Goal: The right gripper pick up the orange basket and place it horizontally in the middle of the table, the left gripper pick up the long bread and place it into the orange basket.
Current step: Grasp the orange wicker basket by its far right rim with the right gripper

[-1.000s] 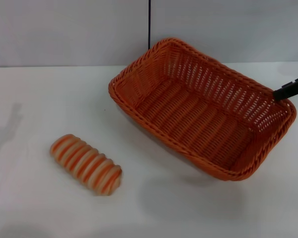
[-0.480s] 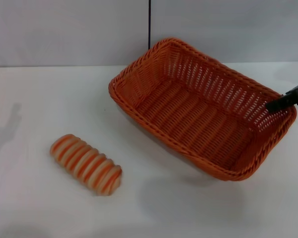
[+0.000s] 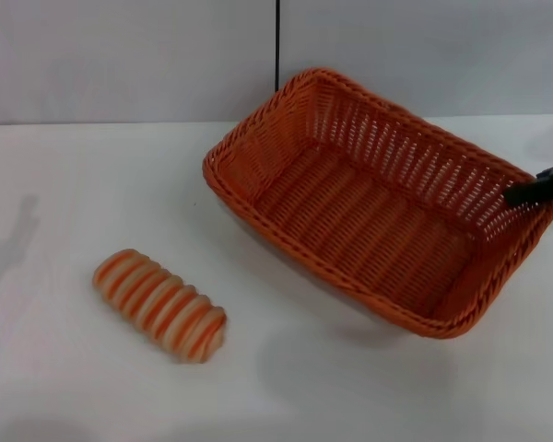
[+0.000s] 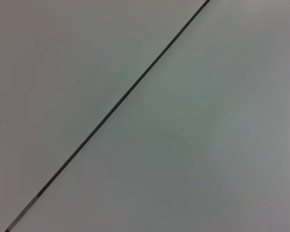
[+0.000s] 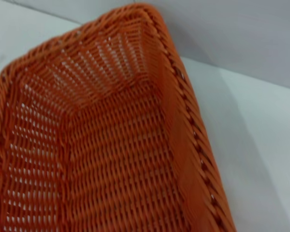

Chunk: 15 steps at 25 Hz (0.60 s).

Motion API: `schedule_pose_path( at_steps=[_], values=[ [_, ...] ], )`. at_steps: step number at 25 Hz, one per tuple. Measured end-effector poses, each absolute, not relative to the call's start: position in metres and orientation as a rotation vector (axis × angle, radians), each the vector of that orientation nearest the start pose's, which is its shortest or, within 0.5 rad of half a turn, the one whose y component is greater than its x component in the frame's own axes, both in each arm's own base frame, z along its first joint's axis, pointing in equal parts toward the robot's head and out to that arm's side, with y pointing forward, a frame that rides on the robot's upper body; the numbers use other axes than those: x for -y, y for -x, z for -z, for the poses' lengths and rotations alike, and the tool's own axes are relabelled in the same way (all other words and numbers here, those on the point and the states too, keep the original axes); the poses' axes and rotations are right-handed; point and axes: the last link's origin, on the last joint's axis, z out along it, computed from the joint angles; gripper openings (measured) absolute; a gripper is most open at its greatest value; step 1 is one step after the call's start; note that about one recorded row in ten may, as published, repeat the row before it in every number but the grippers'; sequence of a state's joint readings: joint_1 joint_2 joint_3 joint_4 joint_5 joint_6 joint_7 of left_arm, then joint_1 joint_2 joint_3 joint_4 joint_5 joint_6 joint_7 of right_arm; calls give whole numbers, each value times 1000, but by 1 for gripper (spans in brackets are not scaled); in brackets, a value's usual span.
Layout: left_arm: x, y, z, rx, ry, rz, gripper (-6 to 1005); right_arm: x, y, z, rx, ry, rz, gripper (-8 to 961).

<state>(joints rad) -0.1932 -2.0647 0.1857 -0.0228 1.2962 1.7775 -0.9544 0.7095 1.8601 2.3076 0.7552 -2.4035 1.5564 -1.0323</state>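
Note:
The orange basket (image 3: pixel 369 221) sits diagonally at the table's back right, and its woven inside fills the right wrist view (image 5: pixel 101 145). My right gripper (image 3: pixel 533 191) reaches in from the right edge and is shut on the braided rim at the basket's right corner. Only one black finger (image 3: pixel 544 189) shows. The long bread (image 3: pixel 159 304), cream with orange stripes, lies alone on the white table (image 3: pixel 74 184) at the front left. My left gripper is out of view; its wrist camera shows only a pale surface crossed by a thin dark line (image 4: pixel 111 108).
A grey wall (image 3: pixel 120 55) with a dark vertical seam (image 3: pixel 277 46) runs along the table's back edge, just behind the basket. Bare tabletop lies between the bread and the basket and along the front.
The right gripper came down from above the basket's right corner onto the rim. The basket has since shifted slightly to the right. The bread has not moved.

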Motion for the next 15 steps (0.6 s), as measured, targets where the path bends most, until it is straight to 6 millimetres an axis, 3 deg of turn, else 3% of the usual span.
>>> schedule_pose_path(
  at_steps=[8,15],
  values=[
    [-214,353,-41,830,1328,1460,813,-373,-265,-99,-1089,2605,-69,174],
    [-214,352,-41,830,1328,1466,814,-355,-253,-124,-901,2664,-298,173]
  ],
)
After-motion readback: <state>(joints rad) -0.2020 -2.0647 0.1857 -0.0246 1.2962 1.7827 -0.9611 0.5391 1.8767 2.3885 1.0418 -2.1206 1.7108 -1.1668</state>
